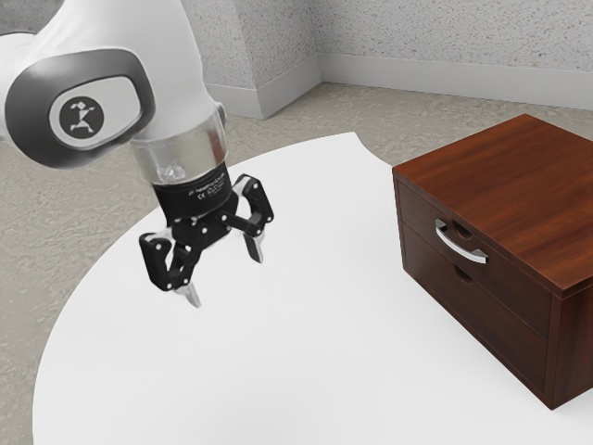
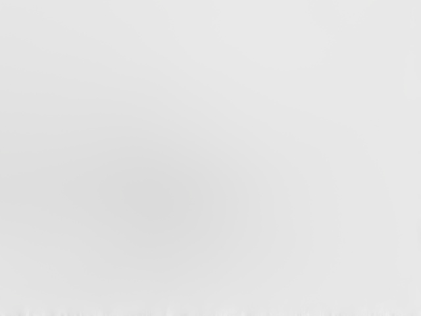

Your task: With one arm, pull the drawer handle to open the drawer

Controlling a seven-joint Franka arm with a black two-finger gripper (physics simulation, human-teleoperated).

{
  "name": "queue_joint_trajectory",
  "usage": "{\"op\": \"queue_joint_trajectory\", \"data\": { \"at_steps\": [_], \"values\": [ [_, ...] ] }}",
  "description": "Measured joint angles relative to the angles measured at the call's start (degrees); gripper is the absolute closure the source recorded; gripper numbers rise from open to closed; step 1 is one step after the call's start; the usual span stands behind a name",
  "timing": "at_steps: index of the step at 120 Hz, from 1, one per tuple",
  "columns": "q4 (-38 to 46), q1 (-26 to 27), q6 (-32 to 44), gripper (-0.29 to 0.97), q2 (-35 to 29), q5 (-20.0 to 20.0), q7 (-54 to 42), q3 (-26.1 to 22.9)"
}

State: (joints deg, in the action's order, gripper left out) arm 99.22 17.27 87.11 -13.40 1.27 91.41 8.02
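Exterior view: the white arm (image 1: 102, 83) comes in from the exterior view's left. Its black gripper (image 1: 225, 274) hangs just over the round white table (image 1: 306, 371) and points down. The two fingers are spread wide apart, and nothing is between them.

A dark brown wooden cabinet (image 1: 519, 185) stands on the table at the exterior view's right. It is well apart from the gripper. The cabinet has two drawers in its front, one over the other. The top drawer (image 1: 510, 286) has a shiny silver drawer handle (image 1: 460, 243) shaped like a bent bar. The front of this drawer sits flat with the front of the cabinet, so it looks closed. The bottom drawer (image 1: 500, 329) looks closed too. Gray floor (image 1: 398, 111) and a pale wall (image 1: 445, 37) are behind the table.

Wrist view: the camera looks at the plain white top of the table (image 2: 210, 158).
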Motion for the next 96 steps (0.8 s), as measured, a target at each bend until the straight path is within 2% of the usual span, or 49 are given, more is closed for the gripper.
{"op": "queue_joint_trajectory", "data": {
  "at_steps": [16, 31, 46, 64, 84, 96],
  "values": [
    [0.96, -0.28, 1.72, 0.00, 0.09, -0.75, -0.29, 0.11],
    [0.57, 0.04, 3.43, 0.00, 3.45, -1.05, -0.46, -0.27],
    [-6.98, 0.73, 5.74, 0.00, 12.70, -2.69, -1.13, -0.64],
    [-4.64, 2.79, 12.10, 0.00, 13.06, -5.13, -2.99, -0.65],
    [-12.82, 6.00, 17.17, 0.00, 21.65, -6.09, -4.64, -0.71],
    [-15.47, 6.81, 19.11, 0.00, 24.72, -6.62, -5.44, -0.73]
  ]
}}
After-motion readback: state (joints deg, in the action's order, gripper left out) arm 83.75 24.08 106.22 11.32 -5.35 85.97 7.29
